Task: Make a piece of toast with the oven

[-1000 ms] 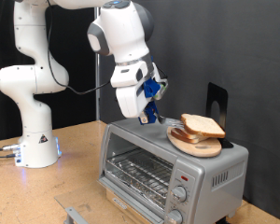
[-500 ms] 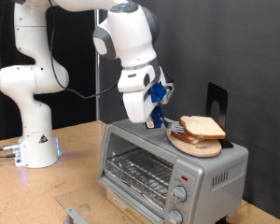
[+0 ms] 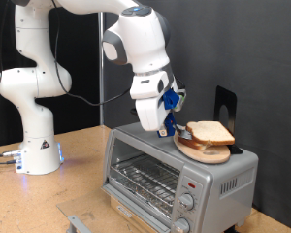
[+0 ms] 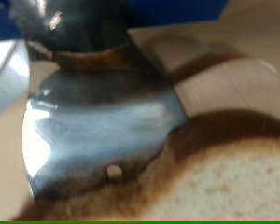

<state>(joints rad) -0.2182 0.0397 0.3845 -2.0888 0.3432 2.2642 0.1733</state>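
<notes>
The silver toaster oven (image 3: 175, 180) stands on the wooden table at the exterior view's lower right, its wire rack showing at the front. On its top sits a round wooden plate (image 3: 197, 150) with stacked slices of pale bread (image 3: 211, 132). My gripper (image 3: 173, 127) points down just above the oven's top, close beside the plate's edge on the exterior view's left. A metal spatula is held between its fingers. In the wrist view the spatula's shiny metal blade (image 4: 103, 121), the wooden plate (image 4: 224, 84) and a slice of bread (image 4: 224, 187) are very near and blurred.
The arm's white base (image 3: 34, 146) stands on the table at the exterior view's left. A dark upright panel (image 3: 224, 105) stands behind the plate. Two round knobs (image 3: 187, 202) are on the oven's front. The grey handle of the oven's open glass door shows at the bottom.
The arm has moved a little towards the exterior view's right, bringing the gripper closer to the plate.
</notes>
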